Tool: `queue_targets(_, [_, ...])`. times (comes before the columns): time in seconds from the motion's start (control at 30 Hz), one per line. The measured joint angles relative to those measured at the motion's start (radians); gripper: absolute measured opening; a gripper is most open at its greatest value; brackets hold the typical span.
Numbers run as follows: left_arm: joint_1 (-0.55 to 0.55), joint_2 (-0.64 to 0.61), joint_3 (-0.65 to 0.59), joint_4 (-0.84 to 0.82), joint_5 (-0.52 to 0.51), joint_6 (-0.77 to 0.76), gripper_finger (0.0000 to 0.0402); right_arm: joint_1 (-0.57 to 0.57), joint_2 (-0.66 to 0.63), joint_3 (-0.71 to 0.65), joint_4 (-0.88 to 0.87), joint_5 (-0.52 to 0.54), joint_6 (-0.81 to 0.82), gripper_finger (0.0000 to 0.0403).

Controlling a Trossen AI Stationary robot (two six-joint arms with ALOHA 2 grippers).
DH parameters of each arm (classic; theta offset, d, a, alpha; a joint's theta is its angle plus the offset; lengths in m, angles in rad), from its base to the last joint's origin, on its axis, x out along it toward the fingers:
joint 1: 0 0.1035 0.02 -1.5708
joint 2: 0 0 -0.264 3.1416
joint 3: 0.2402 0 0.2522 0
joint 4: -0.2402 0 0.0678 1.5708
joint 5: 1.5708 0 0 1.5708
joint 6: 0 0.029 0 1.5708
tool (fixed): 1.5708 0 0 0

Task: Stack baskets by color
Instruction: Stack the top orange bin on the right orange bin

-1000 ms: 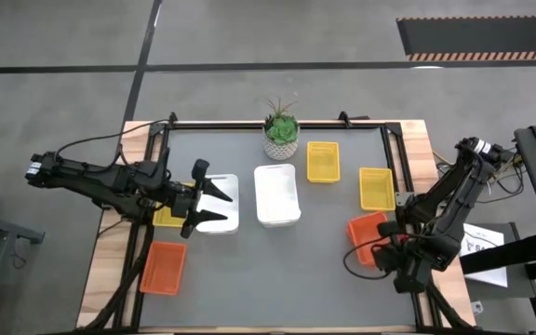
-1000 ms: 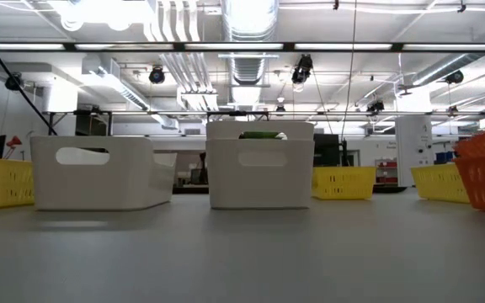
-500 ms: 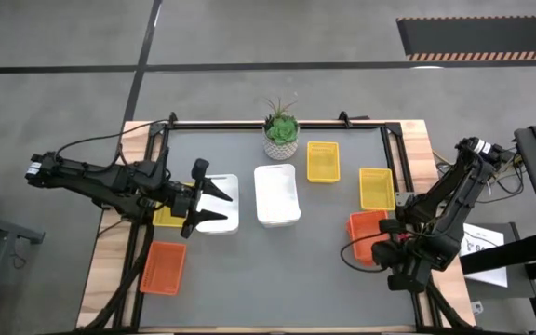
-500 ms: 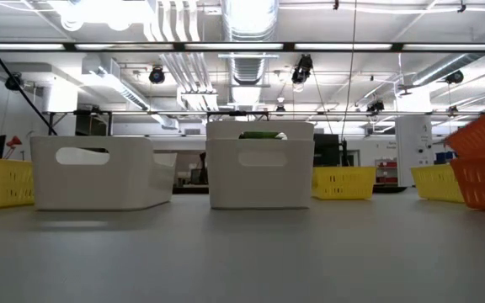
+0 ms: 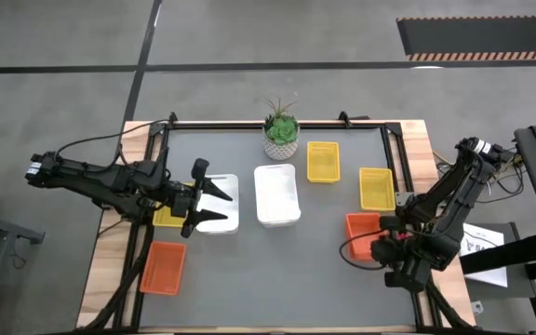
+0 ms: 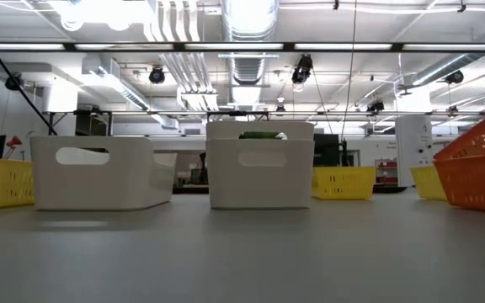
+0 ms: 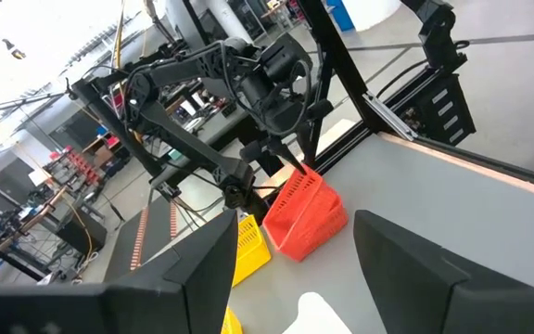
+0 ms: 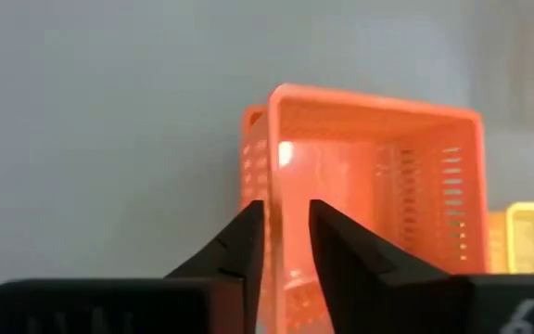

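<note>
An orange basket (image 5: 361, 226) stands near the table's right edge. My right gripper (image 8: 286, 218) slants down over its near end, open, with one finger on each side of the near short wall (image 8: 286, 181). My left gripper (image 5: 223, 207) hovers level and open above a white basket (image 5: 230, 225), touching nothing. Under the left arm lies a yellow basket (image 5: 167, 217). A second white basket (image 5: 276, 194) stands mid-table. Two yellow baskets (image 5: 322, 161) (image 5: 375, 188) stand at the far right. Another orange basket (image 5: 163, 267) sits near left. My right gripper has one finger (image 8: 336, 250) inside the orange basket and the other outside its near short wall, coming from above at a slant. A gap shows between the fingers. Whether either finger touches the wall, I cannot tell.
A small potted plant (image 5: 281, 133) stands at the far edge, behind the middle white basket. Black rails (image 5: 277, 122) frame the table top. Bare grey table lies in the near middle (image 5: 268, 279).
The orange basket, tipped up at my right gripper's end half a second ago, is still tipped up and shows further into the low view. The right wrist has rolled a little over it.
</note>
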Motion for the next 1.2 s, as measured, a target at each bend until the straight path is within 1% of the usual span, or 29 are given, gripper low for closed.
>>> queue_targets(0.17, [0.0,0.0,0.0,0.0,0.0,0.0,0.0201,0.0,-0.008,0.0,-0.001,-0.08,0.009,0.0115])
queue_targets(0.3, [0.0,0.0,0.0,0.0,0.0,0.0,0.0201,0.0,-0.008,0.021,-0.013,-0.085,0.031,0.0127])
queue_targets(0.43, [-0.001,0.0,0.0,0.0,0.0,0.0,0.0201,0.0,-0.009,0.063,-0.016,-0.085,0.026,0.0128])
queue_targets(0.5, [-0.001,0.0,0.0,0.0,0.0,0.0,0.0201,0.0,-0.01,0.083,-0.016,-0.082,0.026,0.0121])
queue_targets(0.6, [-0.001,0.0,0.0,0.0,0.0,0.0,0.0201,0.0,-0.009,0.095,-0.016,-0.075,0.022,0.0099])
queue_targets(0.8, [-0.001,0.0,-0.014,0.0,0.001,0.0,0.0201,0.0,-0.009,0.076,-0.015,-0.07,-0.009,0.0023])
queue_targets(0.83, [-0.001,0.0,-0.016,0.0,0.0,0.0,0.0201,0.0,-0.009,0.068,-0.014,-0.056,-0.015,0.0016])
queue_targets(0.97, [0.0,0.0,-0.028,0.001,-0.013,0.0,0.0201,-0.001,-0.009,0.026,-0.011,0.004,-0.014,0.0011])
queue_targets(1.2, [0.0,0.001,-0.031,0.001,-0.016,0.0,0.0201,-0.01,-0.009,-0.077,0.075,0.006,-0.005,0.0009])
